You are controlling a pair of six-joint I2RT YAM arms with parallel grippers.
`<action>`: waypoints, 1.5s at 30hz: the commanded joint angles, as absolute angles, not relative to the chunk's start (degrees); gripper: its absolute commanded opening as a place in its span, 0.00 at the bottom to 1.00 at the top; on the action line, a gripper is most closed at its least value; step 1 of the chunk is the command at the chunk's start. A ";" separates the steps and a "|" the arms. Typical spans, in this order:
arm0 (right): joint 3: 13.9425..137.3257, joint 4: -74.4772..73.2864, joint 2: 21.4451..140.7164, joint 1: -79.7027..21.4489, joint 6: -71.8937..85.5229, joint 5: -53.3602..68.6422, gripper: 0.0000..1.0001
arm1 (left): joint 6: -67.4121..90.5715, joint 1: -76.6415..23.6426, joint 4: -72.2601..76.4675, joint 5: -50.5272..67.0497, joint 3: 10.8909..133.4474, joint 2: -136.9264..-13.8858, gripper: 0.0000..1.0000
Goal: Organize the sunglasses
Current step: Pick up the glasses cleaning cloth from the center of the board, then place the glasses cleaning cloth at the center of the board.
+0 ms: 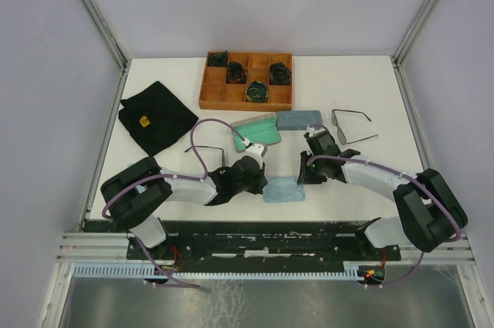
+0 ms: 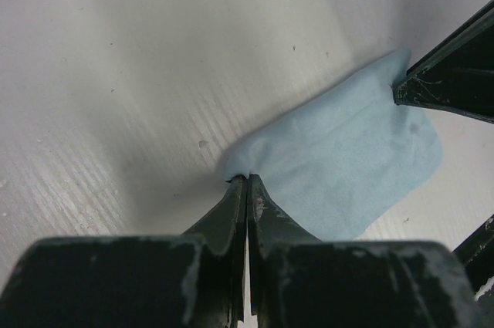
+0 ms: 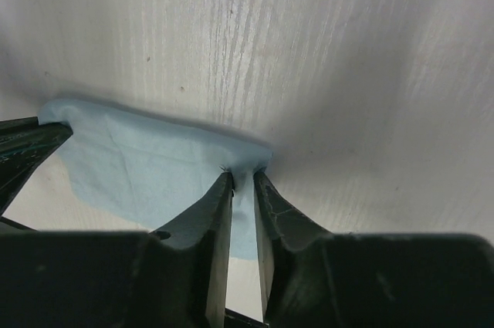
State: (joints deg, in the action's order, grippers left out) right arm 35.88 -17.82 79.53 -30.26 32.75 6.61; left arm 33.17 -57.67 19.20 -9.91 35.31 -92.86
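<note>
While a light blue cloth [image 2: 347,166] is held between both arms at lower centre of the overhead view, the sunglasses [image 1: 353,124] are not yet stowed. One pair lies unfolded on the table right of centre, and the other pair [image 1: 207,150] lies left of centre beside the left arm. Neither is touched. The left gripper [image 2: 247,179] is clamped tight on one cloth corner. The right gripper [image 3: 243,175] is set narrowly astride the opposite edge, though whether it already bites cannot be told. A green case [image 1: 256,132] is seen open at centre. Casing both pairs is judged to remain undone.
</note>
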 commanded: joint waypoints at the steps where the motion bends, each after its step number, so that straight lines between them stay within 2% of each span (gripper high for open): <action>1: 36.12 -19.61 79.86 -30.23 32.61 4.68 0.23 | 34.45 -57.85 21.62 -9.57 36.93 -92.45 0.03; 6: 36.25 -20.65 77.48 -30.20 32.43 3.76 0.10 | 34.67 -57.74 21.58 -9.19 36.76 -90.87 0.03; 14: 37.98 -23.81 74.53 -30.22 32.16 3.50 0.06 | 34.63 -57.74 20.16 -8.67 37.57 -87.64 0.03; 25: 40.74 -25.76 72.14 -30.22 32.45 0.86 0.07 | 34.20 -56.11 19.16 -7.76 38.44 -86.36 0.03; 42: 42.83 -19.04 82.31 -30.22 31.91 0.53 0.11 | 33.22 -52.16 23.82 -0.26 37.98 -92.63 0.03; 45: 43.69 -18.29 84.15 -30.18 31.69 0.35 0.15 | 33.14 -52.08 24.37 0.20 38.63 -94.54 0.03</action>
State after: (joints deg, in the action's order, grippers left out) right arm 40.56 -21.85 82.52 -30.26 32.49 1.08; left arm 33.15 -52.45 20.62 -1.34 36.53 -92.44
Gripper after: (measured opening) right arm 0.120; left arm 0.034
